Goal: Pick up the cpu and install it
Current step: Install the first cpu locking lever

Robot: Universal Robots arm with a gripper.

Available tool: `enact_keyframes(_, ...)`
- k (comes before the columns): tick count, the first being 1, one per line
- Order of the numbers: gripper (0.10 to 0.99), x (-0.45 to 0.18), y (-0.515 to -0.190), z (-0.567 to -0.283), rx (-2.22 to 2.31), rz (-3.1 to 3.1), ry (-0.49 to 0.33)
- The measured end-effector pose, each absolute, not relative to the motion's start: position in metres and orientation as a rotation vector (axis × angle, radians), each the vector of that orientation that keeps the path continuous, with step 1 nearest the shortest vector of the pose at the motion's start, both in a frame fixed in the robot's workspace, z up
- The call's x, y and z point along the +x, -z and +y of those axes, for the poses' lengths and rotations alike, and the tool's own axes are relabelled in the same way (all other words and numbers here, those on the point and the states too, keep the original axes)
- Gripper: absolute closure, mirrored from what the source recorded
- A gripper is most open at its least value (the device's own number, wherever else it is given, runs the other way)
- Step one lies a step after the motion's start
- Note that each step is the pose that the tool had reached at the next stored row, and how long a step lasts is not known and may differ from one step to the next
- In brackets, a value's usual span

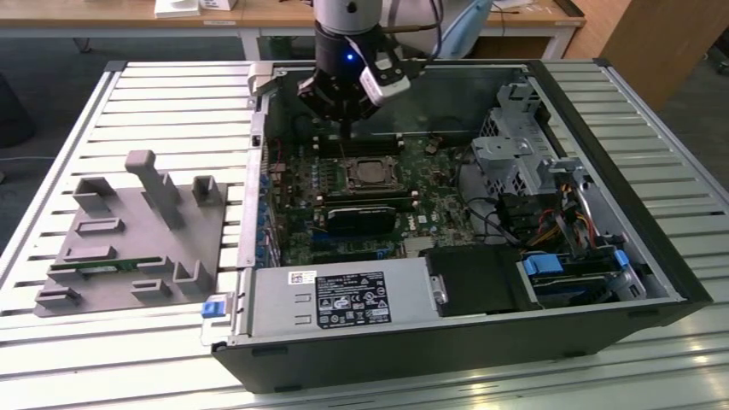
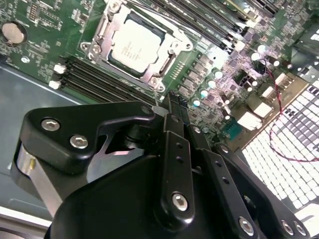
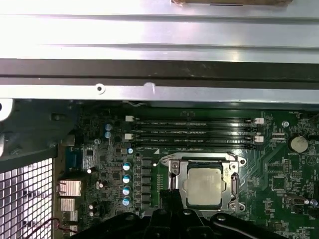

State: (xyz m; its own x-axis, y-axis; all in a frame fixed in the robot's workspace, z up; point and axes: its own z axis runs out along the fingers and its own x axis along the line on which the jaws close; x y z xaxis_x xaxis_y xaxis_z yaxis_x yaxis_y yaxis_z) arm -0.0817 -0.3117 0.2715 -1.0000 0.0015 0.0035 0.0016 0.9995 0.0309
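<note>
the cpu (image 1: 368, 173) is sitting flat in its socket (image 1: 347, 162) near the middle of the green motherboard (image 1: 299, 224), silver top facing up; in both wrist views the cpu (image 2: 133, 44) (image 3: 204, 180) is lying inside the socket's metal frame (image 2: 95, 49) (image 3: 173, 167). nothing is gripping or touching it. the pincer (image 1: 345, 130) is hanging just above the board, beside the socket, over the row of black memory slots (image 3: 194, 130) that is running next to the frame. its fingers (image 2: 172, 124) are looking pressed narrowly together with nothing between them, though the tips are partly hiding behind the pincer's own body, so this is a fair reading rather than a sure one. a round coin battery (image 3: 298, 144) is lying on the board near the slots. the board is sitting inside an open computer case (image 1: 456, 359) with a grey power supply (image 1: 330, 299) at its near side. on the exterior view's left, a grey tray (image 1: 125, 231) is resting on the slatted surface (image 1: 171, 94), carrying a green memory stick (image 1: 102, 266).
</note>
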Motion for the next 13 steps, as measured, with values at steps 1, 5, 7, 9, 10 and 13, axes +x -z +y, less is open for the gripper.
enact_keyframes(1, 0.973, -0.083, -0.271, -0.312, -0.002, -3.138, 0.048)
enact_keyframes(5, 0.973, -0.091, -0.27, -0.312, -0.002, -3.138, 0.049)
enact_keyframes(7, 0.973, -0.094, -0.269, -0.311, -0.001, -3.138, 0.049)
enact_keyframes(9, 0.973, -0.099, -0.269, -0.311, -0.001, -3.138, 0.048)
enact_keyframes(10, 0.973, -0.101, -0.268, -0.31, -0.001, -3.138, 0.048)
enact_keyframes(13, 0.973, -0.102, -0.266, -0.307, -0.001, -3.138, 0.048)
